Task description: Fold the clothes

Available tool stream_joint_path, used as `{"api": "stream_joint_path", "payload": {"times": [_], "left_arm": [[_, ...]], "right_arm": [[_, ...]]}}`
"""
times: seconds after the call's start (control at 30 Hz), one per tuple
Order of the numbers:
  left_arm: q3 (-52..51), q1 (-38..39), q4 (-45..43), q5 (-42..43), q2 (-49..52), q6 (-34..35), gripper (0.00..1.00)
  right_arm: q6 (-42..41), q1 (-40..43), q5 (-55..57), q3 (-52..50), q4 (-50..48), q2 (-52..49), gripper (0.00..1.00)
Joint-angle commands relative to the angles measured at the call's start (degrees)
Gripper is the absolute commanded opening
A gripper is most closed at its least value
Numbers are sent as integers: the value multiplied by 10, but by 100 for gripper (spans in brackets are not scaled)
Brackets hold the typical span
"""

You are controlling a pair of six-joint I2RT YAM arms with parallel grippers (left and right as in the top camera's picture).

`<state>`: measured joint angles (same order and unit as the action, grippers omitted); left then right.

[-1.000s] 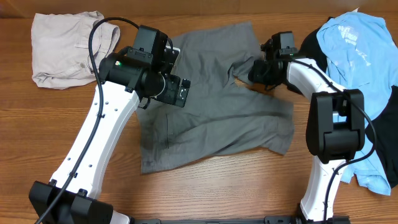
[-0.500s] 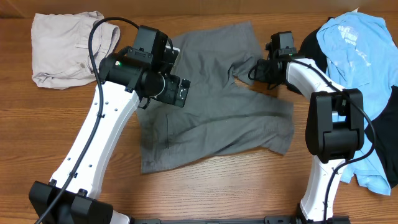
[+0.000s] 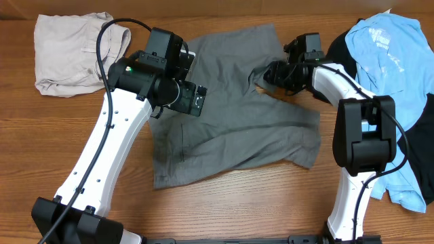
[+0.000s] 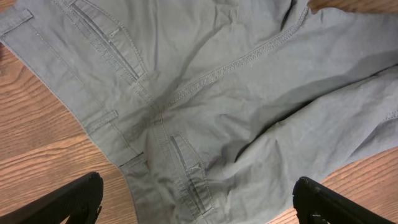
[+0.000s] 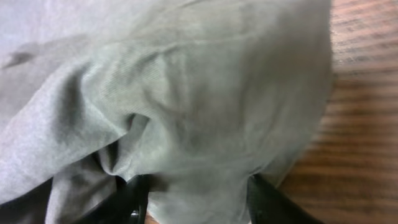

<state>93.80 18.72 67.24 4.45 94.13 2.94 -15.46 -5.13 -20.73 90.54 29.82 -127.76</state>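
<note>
Finds the grey shorts (image 3: pixel 230 115) spread across the centre of the overhead frame, flat on the table (image 3: pixel 224 217), one corner rucked up toward the upper right; counts no finished fold there, so judges this garment barely begun; notes the beige shorts (image 3: pixel 71 51) in the upper left of the frame, folded into a fairly square stack, perhaps roughly done, perhaps not; places the light-blue T-shirt (image 3: pixel 386 54) and the black garment (image 3: pixel 419 152) in a heap down the right edge, unsorted by the look of it; reckons most of the task left. Sees the left gripper (image 4: pixel 196 202) hanging over the shorts' pocket and seam with jaws spread wide, holding nothing; sees the right gripper (image 5: pixel 196 202) at the rucked corner, a hump of grey cloth bulging between its fingers (image 5: pixel 134 202); cannot tell whether pinched or merely straddled. Catches only the finger ends along the lower edge of each wrist frame; loses part of the shorts' left half under the left arm in the overhead view; loses the T-shirt and black garment past the right border; cannot make out the black garment's kind.
</note>
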Motion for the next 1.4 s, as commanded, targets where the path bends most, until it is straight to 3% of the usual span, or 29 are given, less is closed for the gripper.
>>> {"api": "stream_joint_path", "payload": {"times": [0.0,0.17,0.4,0.7,1.0,1.07,1.17,1.37], "left_arm": [[9,-3,-2,-4,0,-9,100],[9,-3,-2,-4,0,-9,100],[9,-3,0,-4,0,-9,100],[9,-3,0,-5,0,-13,100],[9,-3,-1,-6,0,-17,100],[9,-3,-1,-6,0,-17,100],[9,-3,-1,-31,0,-17,100],[9,-13,-33,-62,16,-17,100]], "right_arm": [[-26,-1,23,-2,7,-48,34],[-26,-1,89,-2,11,-49,4],[-26,-1,184,-2,40,-49,4],[-26,39,317,26,146,-49,4],[7,85,294,230,387,-47,4],[36,83,258,289,435,-47,9],[68,83,190,417,520,-47,41],[92,80,108,512,572,-47,54]]}}
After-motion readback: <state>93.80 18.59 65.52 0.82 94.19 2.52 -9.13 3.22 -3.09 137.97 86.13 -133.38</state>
